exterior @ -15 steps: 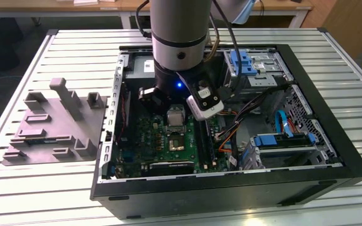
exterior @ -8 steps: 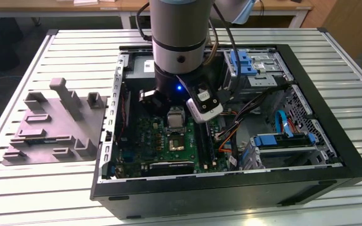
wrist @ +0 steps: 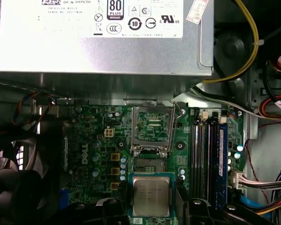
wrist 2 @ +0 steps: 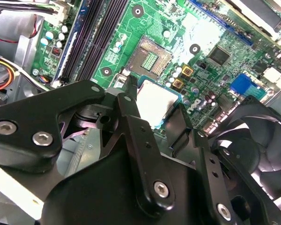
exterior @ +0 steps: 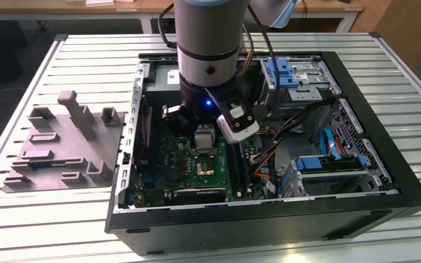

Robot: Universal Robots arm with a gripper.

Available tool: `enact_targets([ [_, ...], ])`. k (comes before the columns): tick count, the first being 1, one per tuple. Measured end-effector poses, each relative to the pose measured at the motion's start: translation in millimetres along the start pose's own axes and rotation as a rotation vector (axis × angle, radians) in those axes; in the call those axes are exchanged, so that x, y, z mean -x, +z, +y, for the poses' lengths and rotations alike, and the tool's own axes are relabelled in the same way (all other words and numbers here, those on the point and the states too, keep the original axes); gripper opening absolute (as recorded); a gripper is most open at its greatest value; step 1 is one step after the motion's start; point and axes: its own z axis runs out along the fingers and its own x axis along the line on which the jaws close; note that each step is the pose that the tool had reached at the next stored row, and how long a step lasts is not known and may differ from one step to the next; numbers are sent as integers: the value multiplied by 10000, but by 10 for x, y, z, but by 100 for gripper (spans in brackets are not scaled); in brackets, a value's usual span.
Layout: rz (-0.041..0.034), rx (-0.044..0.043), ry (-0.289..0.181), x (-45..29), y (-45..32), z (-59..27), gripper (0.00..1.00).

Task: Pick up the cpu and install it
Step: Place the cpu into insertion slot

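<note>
The cpu (wrist: pixel 151 196) is a small silvery square with a pale rim, and it sits between my gripper's (wrist: pixel 151 202) two black fingers (wrist: pixel 123 197), which are shut on its sides. In the second wrist view the cpu (wrist 2: pixel 155 101) hangs a little above the green motherboard (wrist 2: pixel 196 28), just short of the open black-framed socket (wrist 2: pixel 150 58). That socket (wrist: pixel 151 127) has its retaining lever swung aside. In the exterior view the arm reaches down into the open computer case (exterior: pixel 269 222), with the cpu (exterior: pixel 204 136) under the wrist and the socket (exterior: pixel 205 166) beyond it toward the case's near wall.
A big grey power supply (wrist: pixel 98 51) with a white label lies beside the socket. Memory slots (wrist: pixel 208 159) run along one side, a black fan (wrist 2: pixel 257 140) on the other. Cables (exterior: pixel 269 159) and blue drive bays (exterior: pixel 284 74) crowd the exterior view's right. A grey fixture (exterior: pixel 64 145) stands outside the case.
</note>
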Motion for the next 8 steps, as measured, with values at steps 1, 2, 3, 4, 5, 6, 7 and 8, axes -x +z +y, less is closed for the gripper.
enact_targets([
  [1, 0, 0, 0, 0, 4, 0, 47],
  [2, 0, 0, 0, 0, 9, 0, 47],
  [3, 0, 0, 0, 0, 14, 0, 47],
  [4, 0, -1, 0, 0, 19, 0, 47],
  [5, 0, 0, 0, 0, 25, 0, 47],
  [6, 0, -1, 0, 0, 29, -1, 47],
  [7, 1, -1, 0, 0, 34, -1, 47],
  [8, 0, 0, 0, 0, 40, -1, 47],
])
